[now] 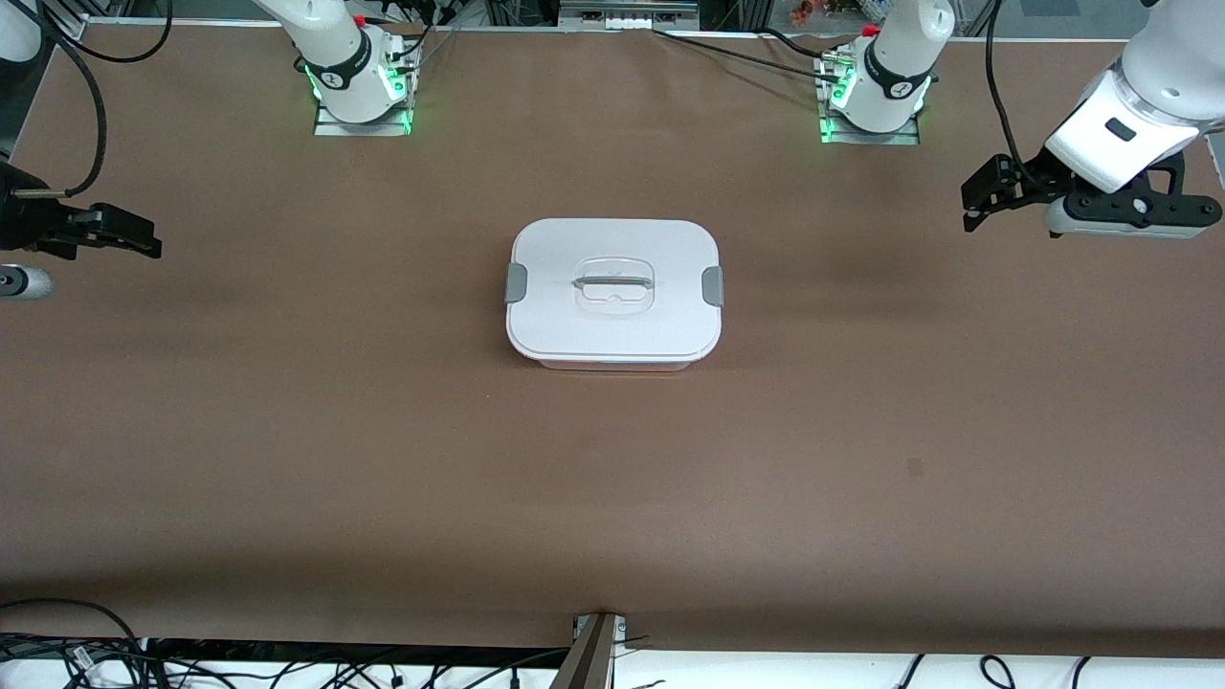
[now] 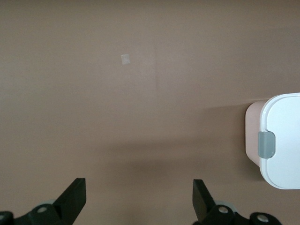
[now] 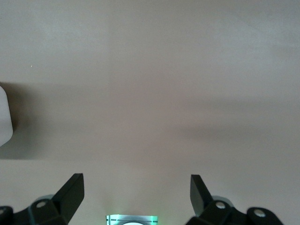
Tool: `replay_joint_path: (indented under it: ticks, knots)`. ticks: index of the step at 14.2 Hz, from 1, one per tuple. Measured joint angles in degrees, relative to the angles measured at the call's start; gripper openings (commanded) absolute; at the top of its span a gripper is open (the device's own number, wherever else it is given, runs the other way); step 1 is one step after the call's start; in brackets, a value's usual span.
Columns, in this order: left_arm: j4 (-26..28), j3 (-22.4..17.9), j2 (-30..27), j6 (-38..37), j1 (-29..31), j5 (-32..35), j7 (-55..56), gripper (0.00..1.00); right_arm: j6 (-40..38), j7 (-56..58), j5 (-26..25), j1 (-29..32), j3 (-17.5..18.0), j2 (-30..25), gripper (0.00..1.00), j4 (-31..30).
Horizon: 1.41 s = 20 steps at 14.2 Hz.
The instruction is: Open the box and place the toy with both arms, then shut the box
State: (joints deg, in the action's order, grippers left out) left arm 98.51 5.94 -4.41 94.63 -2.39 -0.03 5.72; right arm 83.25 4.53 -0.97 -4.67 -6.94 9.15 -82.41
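The box (image 1: pixel 612 325) sits closed in the middle of the brown table, its flat white lid (image 1: pixel 574 316) on, with a grey clip at each end and a clear handle (image 1: pixel 612 283) on top. The toy is out of view. My left gripper (image 1: pixel 971 206) is open and empty, up over the left arm's end of the table, apart from the box. My right gripper (image 1: pixel 144 234) is open and empty over the right arm's end. The left wrist view shows its open gripper (image 2: pixel 138 183) over bare table, with the box end (image 2: pixel 281 140) and one clip (image 2: pixel 266 144) at the edge. The right wrist view shows its open gripper (image 3: pixel 136 177) and a sliver of the box (image 3: pixel 3 117).
The two arm bases (image 1: pixel 359 86) (image 1: pixel 876 91) glow green at the table edge farthest from the front camera. A small pale patch (image 2: pixel 125 59) lies on the table. Cables lie along the table's nearest edge (image 1: pixel 86 651).
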Motion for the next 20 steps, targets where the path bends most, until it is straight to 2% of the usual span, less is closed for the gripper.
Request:
replay_joint_path:
  ticks: [10, 20]
  knots:
    - [-5.1, 0.3, 5.0, 0.0, 0.0, 0.0, 0.4, 1.00, 0.0, 0.0, 0.0, 0.0, 0.0, 0.0, 1.00, 0.0]
    - [-5.6, 0.2, 6.1, -0.1, 0.3, 0.2, 0.4, 1.00, 0.0, 0.0, 0.0, 0.0, 0.0, 0.0, 1.00, 0.0]
